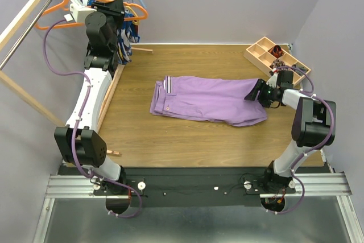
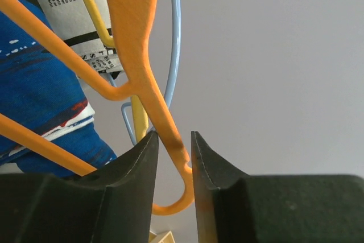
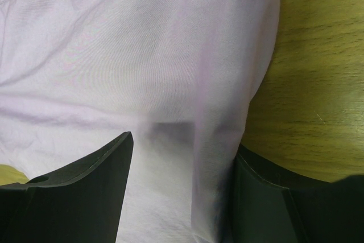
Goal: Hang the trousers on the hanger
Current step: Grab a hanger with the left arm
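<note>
Robot arms: two, left arm (image 1: 90, 98) and right arm (image 1: 307, 119); grippers: two, left gripper (image 2: 172, 140) and right gripper (image 3: 182, 140), two fingers on each; trousers (image 1: 207, 102): one lilac pair; hangers: three that I can count, one bright orange hanger (image 2: 142, 66), one yellow hanger (image 2: 94, 11), one light blue hanger (image 2: 176, 44); whether more hang behind the arm, can't tell; patterned garment (image 2: 34, 95): one, blue, white and red; wooden tray (image 1: 259, 49): one, several compartments, exact count unclear; wooden rack (image 1: 28, 99): one; table (image 1: 187, 140): one
</note>
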### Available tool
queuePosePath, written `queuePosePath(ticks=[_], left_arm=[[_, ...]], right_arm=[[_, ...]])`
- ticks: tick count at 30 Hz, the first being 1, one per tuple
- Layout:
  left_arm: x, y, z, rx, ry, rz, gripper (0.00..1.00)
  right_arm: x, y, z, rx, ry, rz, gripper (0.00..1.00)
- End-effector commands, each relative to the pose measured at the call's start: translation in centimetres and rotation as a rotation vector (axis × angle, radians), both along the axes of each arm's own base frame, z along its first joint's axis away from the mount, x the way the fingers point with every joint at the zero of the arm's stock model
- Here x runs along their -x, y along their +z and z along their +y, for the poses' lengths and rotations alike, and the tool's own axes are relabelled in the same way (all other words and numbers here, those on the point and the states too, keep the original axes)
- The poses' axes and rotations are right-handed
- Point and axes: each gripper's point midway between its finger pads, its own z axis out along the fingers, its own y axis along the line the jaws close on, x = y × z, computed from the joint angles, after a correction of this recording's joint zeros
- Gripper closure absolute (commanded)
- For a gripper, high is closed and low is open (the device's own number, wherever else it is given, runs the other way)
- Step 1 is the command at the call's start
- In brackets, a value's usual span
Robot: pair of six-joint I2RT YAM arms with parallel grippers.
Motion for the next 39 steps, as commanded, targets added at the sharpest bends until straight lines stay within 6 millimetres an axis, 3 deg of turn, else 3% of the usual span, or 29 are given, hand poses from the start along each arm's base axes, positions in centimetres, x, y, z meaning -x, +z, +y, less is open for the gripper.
queuePosePath(ticks=[1,9,14,21,26,32,38,39], left_arm=[[-0.4,1.6,1.2,0.017,0.045,-0.047,0.64],[-0.6,1.6,0.8,0.017,0.022,-0.052,0.81],[-0.2,2.4,0.5,-0.002,0.006,-0.071,0.84],[0.3,3.6,-0.8,-0.005,-0.054,-0.119,1.0],[1.0,4.6,-1.0,-0.005,-0.064,-0.148,1.0],[2.2,4.8,-2.5,-0.016,-0.131,-0.167,1.0],[4.0,4.2,-4.3,-0.047,-0.212,-0.177,1.0],[4.0,3.2,-4.8,-0.041,-0.24,-0.158,1.0]], right_arm=[[5.5,-5.3,0.8,-0.009,0.002,0.243,0.3],[5.1,-5.3,0.8,-0.015,0.0,0.241,0.3],[5.0,-5.3,0.9,-0.019,0.002,0.241,0.3],[5.1,-5.5,0.9,-0.024,0.001,0.247,0.3],[5.1,-5.4,0.9,-0.026,-0.001,0.247,0.3],[4.8,-5.3,0.9,-0.023,-0.005,0.242,0.3],[4.6,-5.3,0.9,-0.031,-0.006,0.245,0.3],[4.5,-5.3,0.9,-0.032,-0.005,0.243,0.3]])
